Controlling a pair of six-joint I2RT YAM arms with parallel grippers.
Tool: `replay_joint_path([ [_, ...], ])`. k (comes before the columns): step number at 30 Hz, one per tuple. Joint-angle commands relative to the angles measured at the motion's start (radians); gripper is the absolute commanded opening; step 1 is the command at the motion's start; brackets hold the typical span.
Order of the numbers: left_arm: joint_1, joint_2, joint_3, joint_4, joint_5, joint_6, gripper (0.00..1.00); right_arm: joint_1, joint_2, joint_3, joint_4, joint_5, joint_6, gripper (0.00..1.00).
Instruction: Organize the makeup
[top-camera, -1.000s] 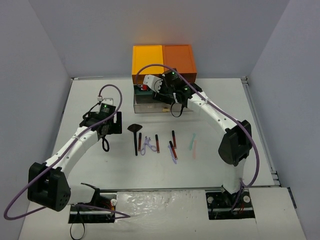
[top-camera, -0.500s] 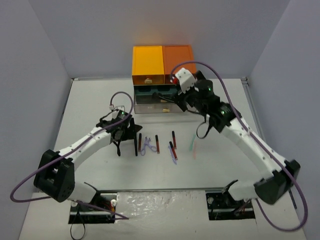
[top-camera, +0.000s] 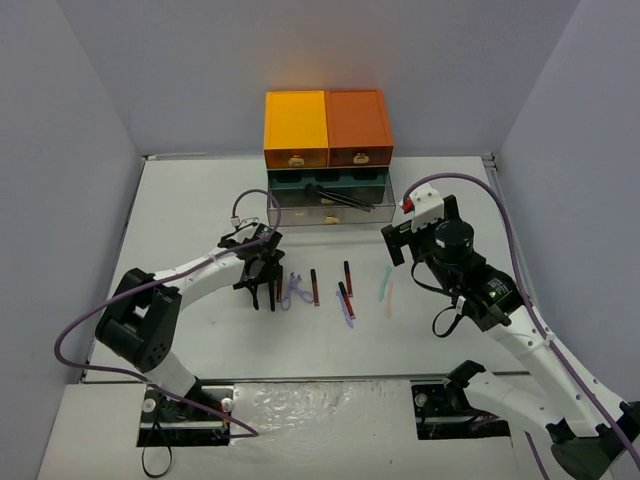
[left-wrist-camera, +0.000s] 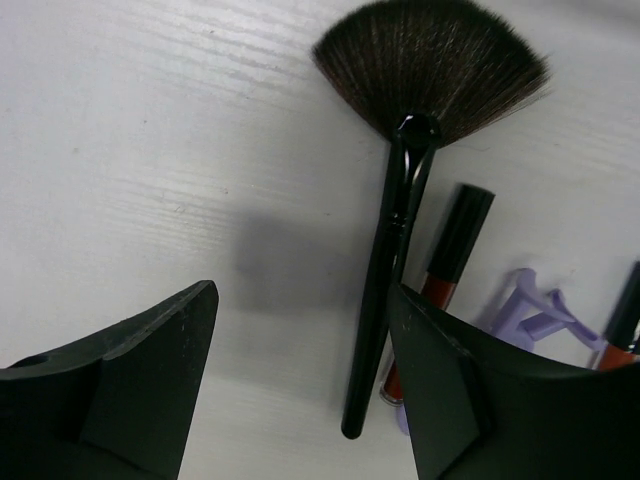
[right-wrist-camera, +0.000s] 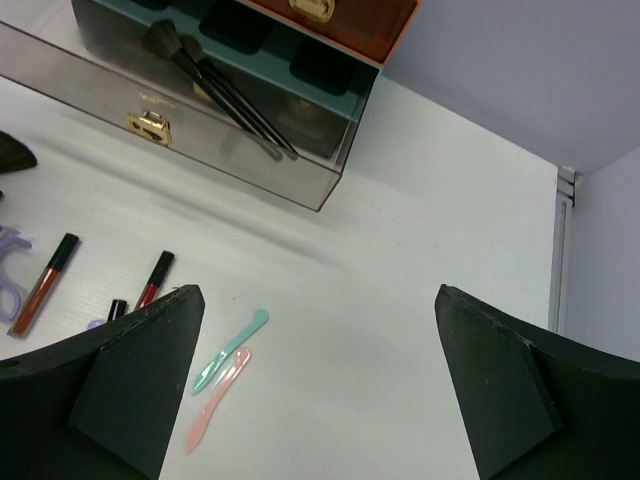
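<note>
A black fan brush (left-wrist-camera: 385, 280) lies flat on the white table. Its handle runs between the fingers of my left gripper (left-wrist-camera: 300, 300), close to the right finger and well apart from the left one, so the jaws stand open around it. Beside it lie a red-black pencil (left-wrist-camera: 445, 260) and the purple curler (left-wrist-camera: 530, 305). My right gripper (right-wrist-camera: 317, 300) hangs open and empty above the table, right of the mint stick (right-wrist-camera: 232, 350) and pink stick (right-wrist-camera: 215, 400). More red-black pencils (top-camera: 314, 287) and a purple stick (top-camera: 346, 312) lie mid-table.
The orange-and-dark drawer box (top-camera: 327, 128) stands at the back. Its lower drawer (right-wrist-camera: 230, 150) is pulled out, and black brushes (right-wrist-camera: 215, 85) lie across it. Grey walls close in the table on three sides. My two arm bases sit at the near edge.
My left gripper has moved right and down over the fan brush, and its jaws have narrowed. The right arm has pulled back from the drawer box to the right, with its jaws opened wide.
</note>
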Motion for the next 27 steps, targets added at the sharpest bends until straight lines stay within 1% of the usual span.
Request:
replay_joint_path([
  [1, -0.019, 0.0, 0.061, 0.069, -0.017, -0.036, 0.64, -0.003, -0.021, -0.005, 0.038, 0.04, 0.032, 0.98],
  [5, -0.021, 0.03, 0.055, 0.072, -0.019, -0.058, 0.63, -0.003, -0.012, 0.003, 0.036, 0.06, -0.001, 0.99],
  [9, -0.02, 0.051, 0.044, 0.066, -0.029, -0.082, 0.57, -0.004, 0.006, 0.012, 0.035, 0.067, -0.019, 0.99],
  [13, -0.016, 0.047, 0.031, 0.063, -0.047, -0.094, 0.49, -0.004, 0.012, 0.01, 0.036, 0.065, -0.024, 0.99],
  [16, -0.011, 0.047, 0.023, 0.066, -0.05, -0.093, 0.39, -0.003, 0.015, 0.006, 0.036, 0.066, -0.028, 0.99],
  [17, -0.009, 0.05, 0.023, 0.062, -0.049, -0.093, 0.34, -0.004, 0.017, 0.005, 0.036, 0.067, -0.028, 0.99],
  [20, -0.006, 0.041, 0.018, 0.041, -0.049, -0.105, 0.14, -0.003, 0.018, 0.003, 0.034, 0.07, -0.03, 0.99],
  [22, -0.002, -0.001, 0.005, 0.016, -0.053, -0.121, 0.04, -0.004, 0.017, 0.001, 0.036, 0.071, -0.032, 0.99],
  [23, 0.0, -0.036, 0.0, 0.001, -0.056, -0.129, 0.0, -0.004, 0.016, -0.001, 0.036, 0.073, -0.033, 0.99],
  [27, 0.003, -0.256, 0.041, -0.078, -0.085, -0.162, 0.0, -0.004, 0.013, -0.001, 0.036, 0.079, -0.036, 1.0],
])
